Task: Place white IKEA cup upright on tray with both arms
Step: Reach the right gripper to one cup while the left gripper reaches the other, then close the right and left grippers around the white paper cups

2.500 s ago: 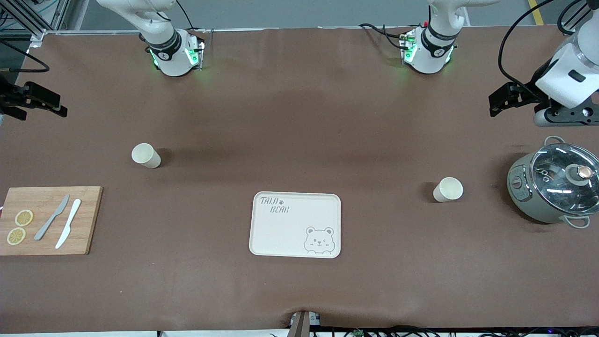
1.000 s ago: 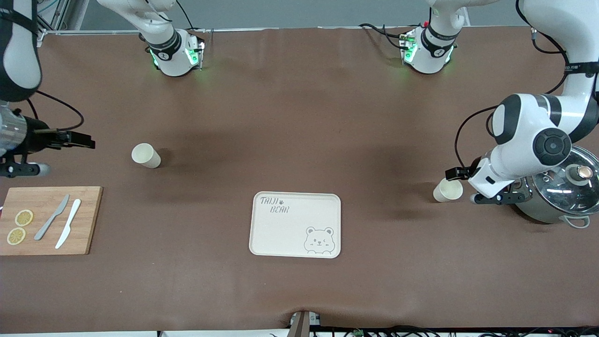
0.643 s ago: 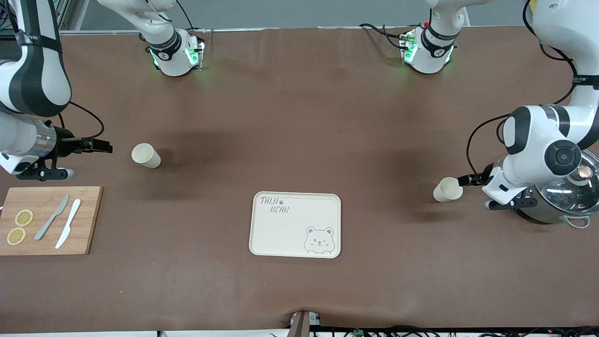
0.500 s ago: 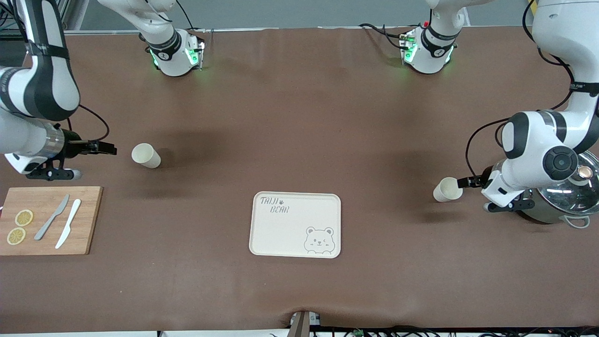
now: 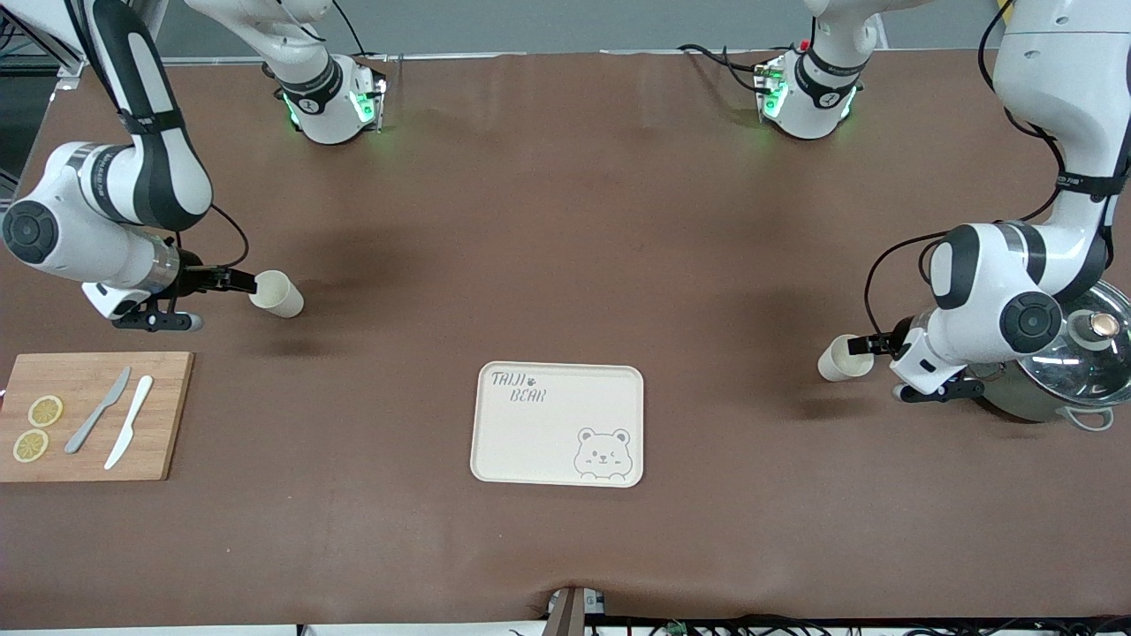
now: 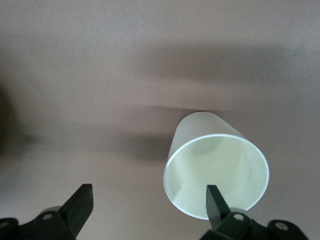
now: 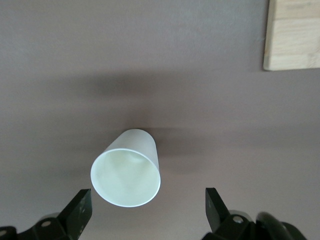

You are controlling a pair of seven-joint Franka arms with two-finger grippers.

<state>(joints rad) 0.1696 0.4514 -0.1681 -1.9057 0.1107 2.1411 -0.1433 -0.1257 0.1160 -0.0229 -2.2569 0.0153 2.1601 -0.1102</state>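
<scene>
Two white cups stand upright on the brown table. One cup is at the right arm's end, its mouth facing up, and my right gripper is open just short of the rim. In the right wrist view this cup lies ahead of the right gripper, closer to one finger. The other cup is at the left arm's end, with my open left gripper at its mouth. In the left wrist view that cup sits off to one side of the left gripper, one fingertip in front of its rim. The cream bear tray lies empty, nearer the front camera.
A wooden cutting board with lemon slices and two knives lies at the right arm's end; its corner shows in the right wrist view. A grey pot with a glass lid stands right beside the left arm's wrist.
Both arms have swung in from the table's ends and come down. Each open gripper now sits at the mouth of its cup. The cups and tray have not moved.
</scene>
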